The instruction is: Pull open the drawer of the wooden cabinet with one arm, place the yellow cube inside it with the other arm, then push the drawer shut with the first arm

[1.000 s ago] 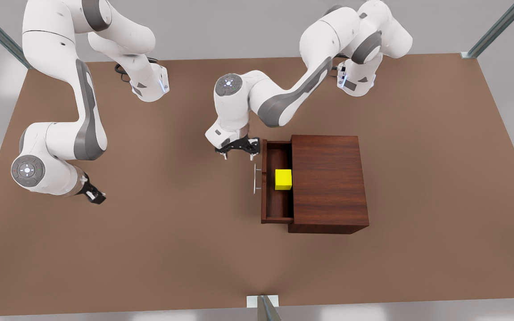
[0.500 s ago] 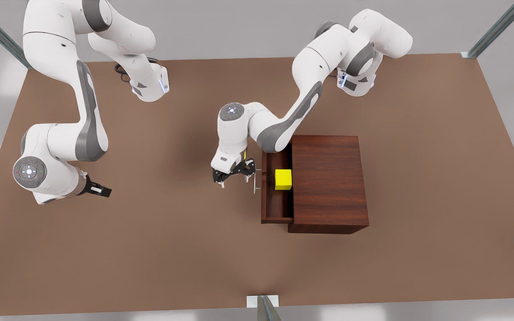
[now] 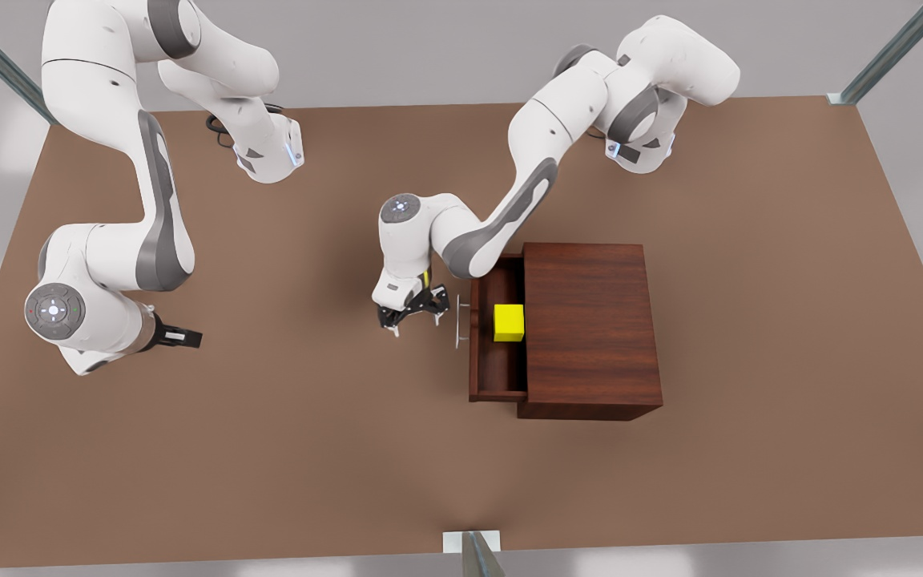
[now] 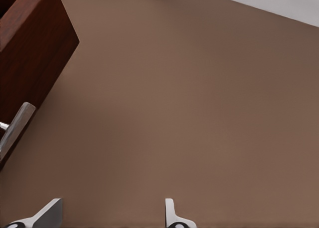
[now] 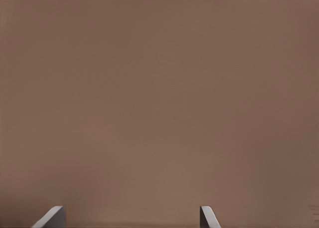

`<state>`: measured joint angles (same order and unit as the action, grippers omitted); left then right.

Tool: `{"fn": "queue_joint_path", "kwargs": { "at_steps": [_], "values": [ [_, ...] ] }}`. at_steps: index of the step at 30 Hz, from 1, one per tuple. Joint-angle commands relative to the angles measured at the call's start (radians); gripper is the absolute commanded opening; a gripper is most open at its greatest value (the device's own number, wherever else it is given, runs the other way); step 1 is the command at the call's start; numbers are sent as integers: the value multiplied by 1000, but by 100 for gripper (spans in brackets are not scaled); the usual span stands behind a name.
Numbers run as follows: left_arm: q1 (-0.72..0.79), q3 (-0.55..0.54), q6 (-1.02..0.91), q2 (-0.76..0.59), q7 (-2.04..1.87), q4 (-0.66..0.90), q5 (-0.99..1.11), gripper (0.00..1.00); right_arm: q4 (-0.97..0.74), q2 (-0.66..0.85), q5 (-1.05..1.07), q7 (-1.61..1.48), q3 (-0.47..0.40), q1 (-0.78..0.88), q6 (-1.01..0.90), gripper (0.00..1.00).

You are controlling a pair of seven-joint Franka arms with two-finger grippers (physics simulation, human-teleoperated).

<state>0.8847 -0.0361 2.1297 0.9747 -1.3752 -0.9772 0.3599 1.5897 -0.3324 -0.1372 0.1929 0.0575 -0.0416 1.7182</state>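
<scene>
Brown bench [image 3: 269,449], plain matte surface. On it: wooden cabinet [image 3: 590,320] standing toward the front view's right of centre, its drawer [image 3: 497,361] pulled out toward the left. Two white arm bases [image 3: 269,156] [image 3: 639,148] mounted along the far edge.

The cabinet [image 3: 592,328] sits on the table [image 3: 333,449], right of center in the front view. Its drawer [image 3: 496,377] sticks out to the left, with the cube [image 3: 509,322] inside, about midway along. The handle [image 3: 459,321] is on the drawer's left face. The left gripper [image 3: 411,314] hangs just left of it, not touching. The right gripper [image 3: 177,337] is way off to the left.
</scene>
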Motion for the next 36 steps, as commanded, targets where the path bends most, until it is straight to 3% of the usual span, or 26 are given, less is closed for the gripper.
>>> {"fn": "queue_joint_path", "kwargs": {
  "at_steps": [1, 10, 18, 36],
  "values": [
    [-6, 2, -28, -10, -2, -3, 7, 100, 0, 0, 1, -135, 1, 0, 0, 100],
    [-40, 25, -22, -11, 44, -46, 7, 100, 0, 0, -1, -135, 1, 0, 0, 100],
    [-75, 28, -31, -116, 128, -184, 1, 100, 0, -4, -1, -133, 1, 0, 0, 100],
    [-127, 30, -165, -148, 318, -207, 2, 100, 0, -5, -1, -133, 1, 2, 0, 100]
  ]
}}
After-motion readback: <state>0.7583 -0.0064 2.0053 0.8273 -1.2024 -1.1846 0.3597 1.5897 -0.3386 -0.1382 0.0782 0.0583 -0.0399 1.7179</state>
